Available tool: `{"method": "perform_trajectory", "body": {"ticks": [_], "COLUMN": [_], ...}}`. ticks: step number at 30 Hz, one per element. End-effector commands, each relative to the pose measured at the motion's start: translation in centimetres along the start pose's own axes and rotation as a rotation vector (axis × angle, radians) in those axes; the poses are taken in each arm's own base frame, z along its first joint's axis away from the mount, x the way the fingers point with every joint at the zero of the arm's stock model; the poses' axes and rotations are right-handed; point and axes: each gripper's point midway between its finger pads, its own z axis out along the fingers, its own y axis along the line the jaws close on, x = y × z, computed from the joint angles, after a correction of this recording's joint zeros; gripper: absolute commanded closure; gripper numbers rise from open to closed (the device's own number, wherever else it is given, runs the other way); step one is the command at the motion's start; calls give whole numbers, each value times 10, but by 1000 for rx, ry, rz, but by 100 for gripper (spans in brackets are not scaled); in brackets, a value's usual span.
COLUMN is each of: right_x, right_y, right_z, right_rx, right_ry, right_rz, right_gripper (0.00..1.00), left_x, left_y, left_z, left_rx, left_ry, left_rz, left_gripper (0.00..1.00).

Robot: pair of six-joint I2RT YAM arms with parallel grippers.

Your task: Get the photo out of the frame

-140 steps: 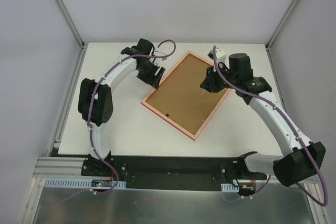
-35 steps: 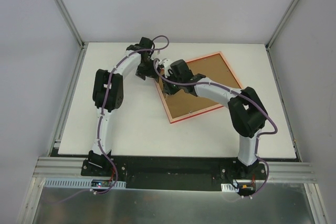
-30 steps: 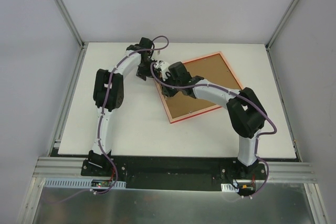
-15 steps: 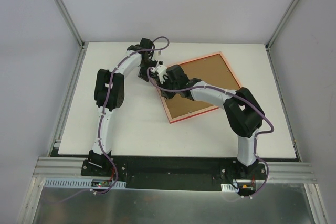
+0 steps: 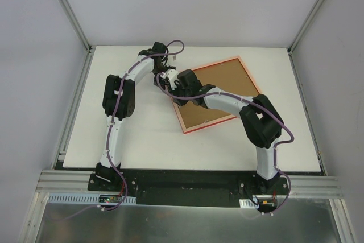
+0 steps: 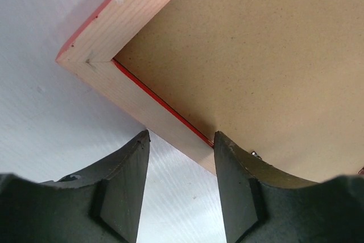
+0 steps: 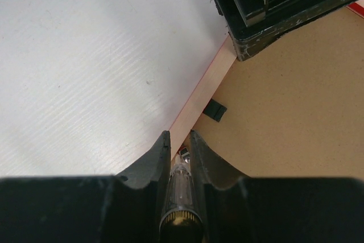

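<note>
The frame (image 5: pixel 208 124) lies face down on the white table, pale wood-pink back up, with a thin red edge. The brown backing board (image 5: pixel 224 92) fills it and hides the photo. My left gripper (image 5: pixel 158 75) is open at the frame's far left corner; in the left wrist view (image 6: pixel 181 139) its jaws straddle the rail (image 6: pixel 131 92), one finger over the board (image 6: pixel 256 55). My right gripper (image 5: pixel 177 87) is shut on a clear-handled screwdriver (image 7: pixel 180 192). The tip touches a small metal clip at the rail's (image 7: pixel 207 86) inner edge, just below a black tab (image 7: pixel 215 110).
The left gripper's black body (image 7: pixel 278 4) sits close ahead of the right gripper, on the same rail. The two arms crowd together at the frame's left corner. Grey walls and metal posts (image 5: pixel 68 9) enclose the white table (image 5: pixel 136 135).
Since 4.7 s ago the frame has turned on the table. In the last second my right gripper slid up-left along the frame's left rail toward the left gripper, which stayed at the corner.
</note>
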Motion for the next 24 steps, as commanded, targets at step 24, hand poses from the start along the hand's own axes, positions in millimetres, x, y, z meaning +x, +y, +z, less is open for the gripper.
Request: {"method": "perform_trajectory", "body": {"ticks": [24], "right_x": [-26], "right_y": [-15], "right_z": [-8], "right_rx": [52], "right_ry": [2], "right_rz": [-88], "right_gripper": [99], "left_x": [16], "left_y": [10], "left_z": [2], "left_rx": [-25], "left_ry": [51], "left_rz": [-25], "left_gripper": [65]}}
